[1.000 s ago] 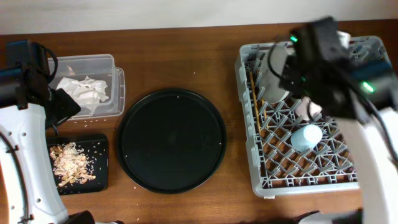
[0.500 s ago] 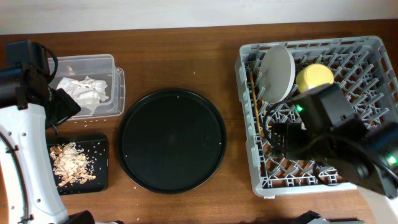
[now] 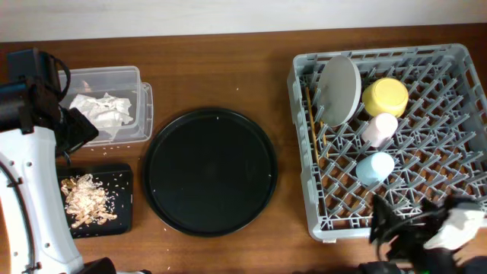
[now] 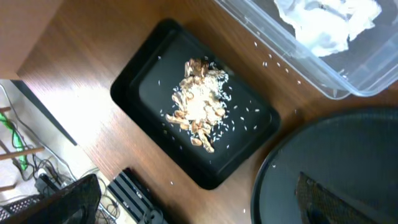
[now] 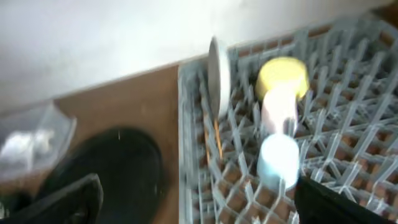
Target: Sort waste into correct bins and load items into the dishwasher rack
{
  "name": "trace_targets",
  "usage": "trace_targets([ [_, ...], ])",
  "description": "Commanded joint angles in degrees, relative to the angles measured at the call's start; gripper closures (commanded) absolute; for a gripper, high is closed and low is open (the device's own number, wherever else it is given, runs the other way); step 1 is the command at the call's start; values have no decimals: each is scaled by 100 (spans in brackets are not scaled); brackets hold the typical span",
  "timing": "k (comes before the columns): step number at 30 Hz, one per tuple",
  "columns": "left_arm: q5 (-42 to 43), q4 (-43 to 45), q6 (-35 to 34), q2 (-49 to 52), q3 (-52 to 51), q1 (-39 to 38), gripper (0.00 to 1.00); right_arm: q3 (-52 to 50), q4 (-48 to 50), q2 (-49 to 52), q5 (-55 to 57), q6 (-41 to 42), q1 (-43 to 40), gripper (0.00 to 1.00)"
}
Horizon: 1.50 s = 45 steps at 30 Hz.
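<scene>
Left hand (image 4: 193,190) and right hand (image 5: 199,183) wide, empty.
The plate (image 3: 338,89) (up on its edge) could tip if the rack (image 3: 396,53) gets bumped.

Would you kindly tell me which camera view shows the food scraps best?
The left wrist view: the food scraps sit mid-frame and close, with flakes and scattered crumbs distinct. The overhead view shows them small, as one pale heap at the left. The right wrist view does not show them.

The left arm (image 3: 38,190) is formed of white rounded links topped by black housing, with a thin black cable; the right arm (image 3: 459,225) is blurred black-and-white.
</scene>
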Motion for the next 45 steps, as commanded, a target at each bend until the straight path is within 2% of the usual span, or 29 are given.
trace_targets([
  [1, -44, -11, 72, -20, 15, 13, 1, -1919, 1537, -1143, -726, -662, -129, 1],
  [4, -44, -11, 72, -20, 15, 13, 1, -3928, 3851, -1755, -1381, -616, -127, 1],
  [6, -46, -11, 72, -20, 15, 13, 1, -5042, 5543, -1797, -1399, -92, -127, 1],
  [8, -44, -11, 72, -20, 15, 13, 1, -5663, 6647, -1797, -1327, -76, -127, 1],
  [10, -44, -11, 72, -20, 15, 13, 1, -6011, 7130, -1799, -636, -74, -68, 1],
  [11, -44, -11, 72, -20, 15, 13, 1, -6008, 7036, -1799, -24, -79, 68, 1],
  [13, -44, -11, 72, -20, 15, 13, 1, -6008, 6843, -1799, 483, -81, 120, 1],
  [16, -44, -11, 72, -20, 15, 13, 1, -6008, 6000, -1799, 511, -319, -48, 1],
  [20, -44, -11, 72, -20, 15, 13, 1, -6008, 5995, -1799, 514, -901, -402, 1],
  [23, -44, -11, 72, -20, 15, 13, 1, -6008, 5993, -1799, 426, -1740, -400, 1],
  [43, -96, -11, 96, -46, 15, 13, 1, -6008, 5995, -1794, 446, -1757, -396, 1],
  [45, 162, -13, 98, -170, 13, 11, 1, -6008, 5995, -1794, 448, -1757, -396, 1],
])
